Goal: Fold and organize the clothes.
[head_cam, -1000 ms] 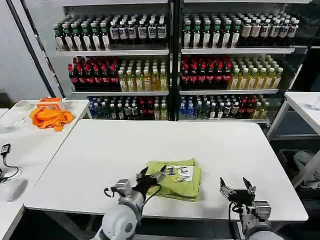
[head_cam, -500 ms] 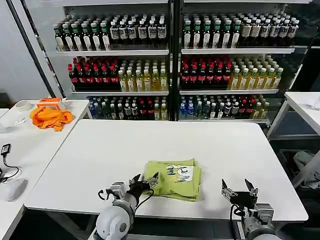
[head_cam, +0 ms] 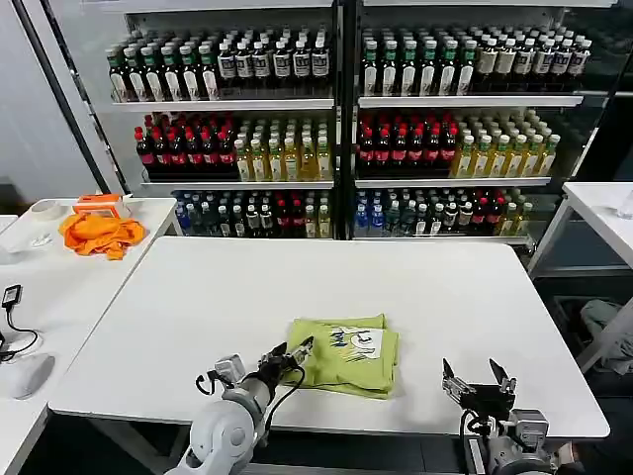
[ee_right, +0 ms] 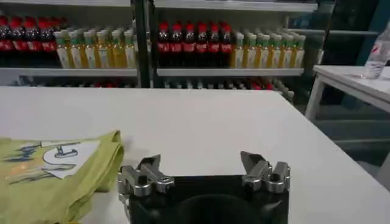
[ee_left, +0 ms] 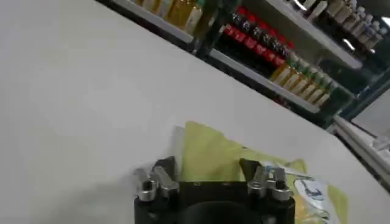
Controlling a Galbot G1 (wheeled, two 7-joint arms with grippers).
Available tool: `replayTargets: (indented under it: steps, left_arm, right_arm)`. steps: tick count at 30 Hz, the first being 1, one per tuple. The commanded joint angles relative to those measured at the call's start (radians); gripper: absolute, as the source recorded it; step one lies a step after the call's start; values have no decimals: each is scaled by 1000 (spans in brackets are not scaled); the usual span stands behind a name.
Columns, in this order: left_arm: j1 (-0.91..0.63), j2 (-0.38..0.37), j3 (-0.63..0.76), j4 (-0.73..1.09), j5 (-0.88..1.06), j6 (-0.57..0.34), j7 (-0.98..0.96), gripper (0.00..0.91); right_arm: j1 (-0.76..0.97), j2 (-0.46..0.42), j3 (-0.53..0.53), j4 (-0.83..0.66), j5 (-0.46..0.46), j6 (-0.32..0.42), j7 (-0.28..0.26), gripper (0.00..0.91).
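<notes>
The left gripper (head_cam: pixel 289 354) has drawn back off the folded T-shirt (head_cam: pixel 346 354), jaws wide and empty, the shirt's edge just ahead. The right gripper (head_cam: pixel 478 375), also wide and empty, has sunk lower, well beside the shirt. Folding looks finished.

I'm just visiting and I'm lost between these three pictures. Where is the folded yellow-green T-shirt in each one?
Head view: the T-shirt lies folded on the white table, near its front edge, between the two arms.
Left wrist view: the T-shirt lies just beyond the left end effector.
Right wrist view: the T-shirt is at the picture's lower left, beside the right end effector.
Shared landmark: the bottle shelves behind the table.
</notes>
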Motion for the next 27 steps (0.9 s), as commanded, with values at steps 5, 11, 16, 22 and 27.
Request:
replayTargets:
  steps: [5,11,16,22,27]
  left_arm:
    - [9,-9,-3,35,-162,0,29,40]
    - [1,-16,-25,34,-204,-16,27,30]
    - [6,-22,-81,-1,-288,-20,26,20]
    - [34,5,-209,-101,-374,-14,17,20]
    - [48,184,-411,-154,-416,25,19,20]
  right_arm:
    - [-15,6,4,17,-6,-1,0,907]
    - [-27,11,10,26,-9,0,0,907]
    - [-33,12,16,32,-8,-1,0,907]
    - [-26,8,22,32,3,1,-2,907]
    - [15,5,17,18,31,3,-2,907]
